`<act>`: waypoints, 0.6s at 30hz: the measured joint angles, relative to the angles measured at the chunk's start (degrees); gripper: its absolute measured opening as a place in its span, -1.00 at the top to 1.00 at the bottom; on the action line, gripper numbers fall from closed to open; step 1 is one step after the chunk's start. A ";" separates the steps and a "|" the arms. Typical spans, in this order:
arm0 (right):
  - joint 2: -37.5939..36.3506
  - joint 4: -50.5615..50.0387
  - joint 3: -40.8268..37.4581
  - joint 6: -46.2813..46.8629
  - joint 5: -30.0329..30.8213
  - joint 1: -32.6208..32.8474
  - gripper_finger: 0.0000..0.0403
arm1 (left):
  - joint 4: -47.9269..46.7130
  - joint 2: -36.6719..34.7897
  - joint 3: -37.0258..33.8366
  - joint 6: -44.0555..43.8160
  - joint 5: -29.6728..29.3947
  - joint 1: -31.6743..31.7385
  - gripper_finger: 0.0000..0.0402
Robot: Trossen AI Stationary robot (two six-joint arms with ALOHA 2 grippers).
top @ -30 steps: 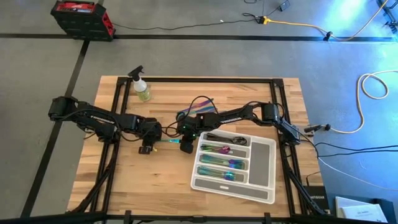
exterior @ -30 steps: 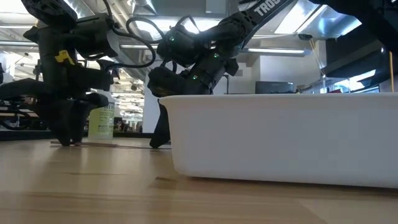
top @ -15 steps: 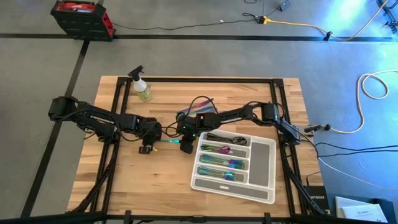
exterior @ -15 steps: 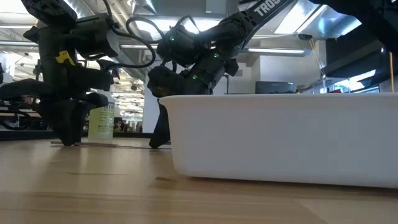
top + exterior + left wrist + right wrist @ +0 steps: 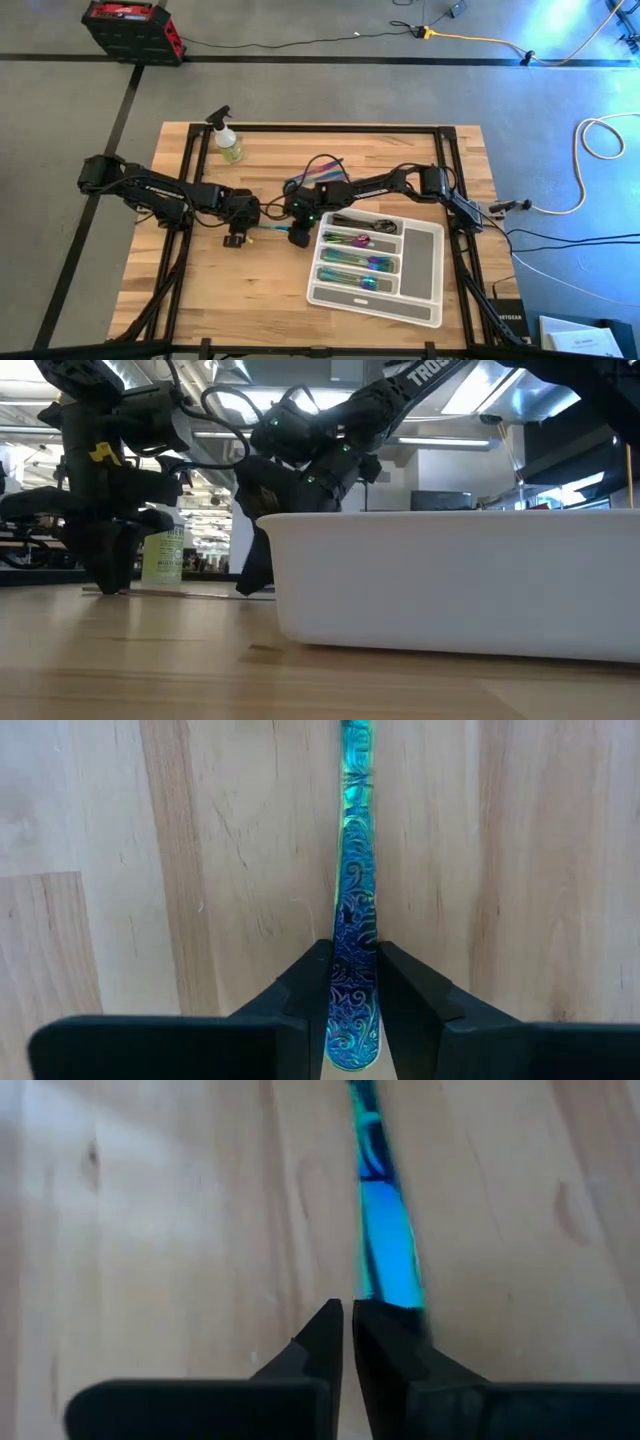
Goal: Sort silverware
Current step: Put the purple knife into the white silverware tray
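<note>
The left jaws (image 5: pixel 356 995) are squeezing the patterned handle of a thin, shiny piece of silverware (image 5: pixel 355 870) lying flat on the bench (image 5: pixel 150 850). It looks light, stiff and slippery. The right jaws (image 5: pixel 347 1342) are sitting closed beside it, holding nothing.

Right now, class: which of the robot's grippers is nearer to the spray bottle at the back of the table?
Left. The left gripper sits just forward of the spray bottle, on the same side of the table. The right gripper is further across, beside the tray.
</note>
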 joint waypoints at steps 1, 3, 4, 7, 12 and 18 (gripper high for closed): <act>0.00 0.02 0.63 0.02 -0.02 0.00 0.93 | 0.00 0.00 0.00 0.02 0.00 0.00 0.70; -0.03 0.14 2.25 -0.04 -0.05 0.02 0.93 | -0.05 0.00 0.00 0.19 0.36 0.00 0.70; -0.09 0.04 3.15 -0.15 -0.07 0.02 0.93 | -0.07 0.00 0.00 0.31 0.62 0.02 0.70; -0.09 -1.27 6.45 -0.98 0.42 0.02 0.93 | -0.09 0.00 -0.02 0.46 1.06 -0.19 0.70; -0.11 -11.80 13.84 -6.73 5.45 -0.04 0.93 | -0.13 0.00 0.00 0.92 1.21 -0.84 0.70; -0.15 -27.16 22.93 -13.67 11.77 -0.17 0.93 | -0.20 0.02 0.02 0.95 1.63 -0.94 0.70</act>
